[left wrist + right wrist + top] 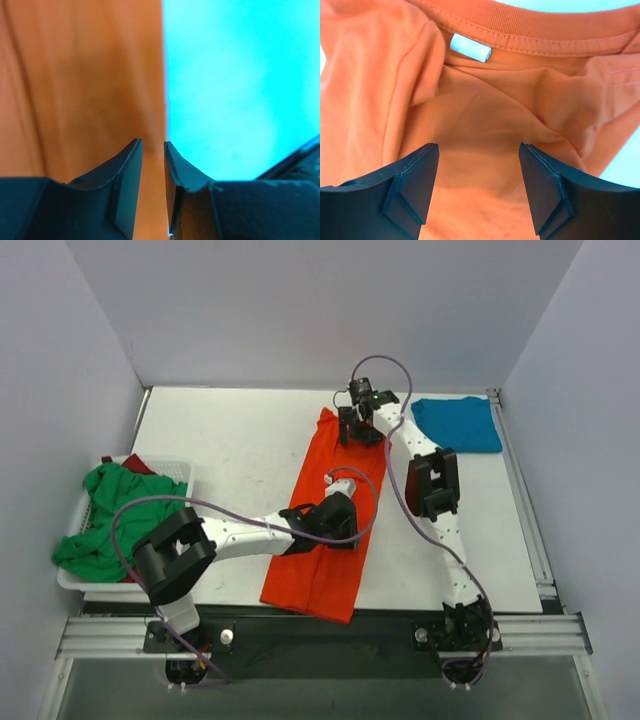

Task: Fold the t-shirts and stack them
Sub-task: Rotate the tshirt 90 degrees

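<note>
Top external camera sat high above the orange-red t-shirt (325,530), on its hem side, looking down over the whole garment. Left wrist camera hung very close over one long edge, picture blurred. Right wrist camera faced the collar (530,30) at close range. All three views shared this shirt.

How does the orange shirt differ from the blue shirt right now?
The orange shirt lies spread in a long strip; the blue shirt is a compact folded rectangle at the far right. The left claw and right claw are at the orange shirt; the blue shirt is untouched. Both are plain, single-colour.
</note>
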`<control>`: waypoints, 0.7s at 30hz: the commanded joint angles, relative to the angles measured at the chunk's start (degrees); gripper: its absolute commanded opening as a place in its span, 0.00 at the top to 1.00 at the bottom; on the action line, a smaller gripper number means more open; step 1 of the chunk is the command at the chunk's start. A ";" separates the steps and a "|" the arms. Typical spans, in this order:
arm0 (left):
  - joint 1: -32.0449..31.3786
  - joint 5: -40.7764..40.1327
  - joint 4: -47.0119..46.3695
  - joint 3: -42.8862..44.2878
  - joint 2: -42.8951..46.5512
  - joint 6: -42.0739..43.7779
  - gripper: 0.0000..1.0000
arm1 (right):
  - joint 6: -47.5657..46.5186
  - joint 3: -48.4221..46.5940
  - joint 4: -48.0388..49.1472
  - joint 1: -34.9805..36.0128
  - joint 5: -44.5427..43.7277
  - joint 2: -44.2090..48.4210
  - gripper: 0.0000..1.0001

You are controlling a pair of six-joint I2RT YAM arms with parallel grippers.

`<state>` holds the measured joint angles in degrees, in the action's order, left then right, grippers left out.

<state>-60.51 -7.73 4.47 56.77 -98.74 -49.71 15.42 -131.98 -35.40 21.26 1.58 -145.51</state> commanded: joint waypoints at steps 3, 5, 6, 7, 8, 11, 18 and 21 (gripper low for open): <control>1.62 0.00 0.98 7.30 4.68 4.01 0.63 | -4.17 -2.23 -4.95 -0.69 0.70 8.04 0.33; 1.71 -1.05 2.99 6.08 6.53 4.97 0.63 | -2.69 -0.22 -4.24 -0.69 1.14 13.31 0.33; 1.63 -2.02 3.87 5.37 8.37 5.15 0.63 | -2.07 2.32 -4.07 -0.78 2.10 15.15 0.33; 1.62 -2.81 5.97 4.50 9.43 5.24 0.63 | -1.19 4.35 -3.72 -0.69 2.19 18.74 0.33; 1.62 -3.52 6.51 1.62 10.57 5.24 0.63 | 1.43 6.19 -3.71 -0.78 2.19 20.43 0.33; 1.71 -1.78 7.22 -3.75 15.14 6.37 0.64 | 6.18 16.55 -2.93 -0.43 2.90 26.84 0.40; -0.92 2.80 2.92 -12.47 17.44 7.44 0.72 | 11.30 46.36 10.51 2.12 2.72 40.39 0.50; -2.41 2.98 1.33 -14.32 16.04 6.47 0.76 | 12.18 49.89 13.33 2.04 2.19 40.57 0.55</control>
<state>-61.60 -6.04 8.97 42.96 -82.63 -43.44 24.95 -85.01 -26.81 23.00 3.92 -104.55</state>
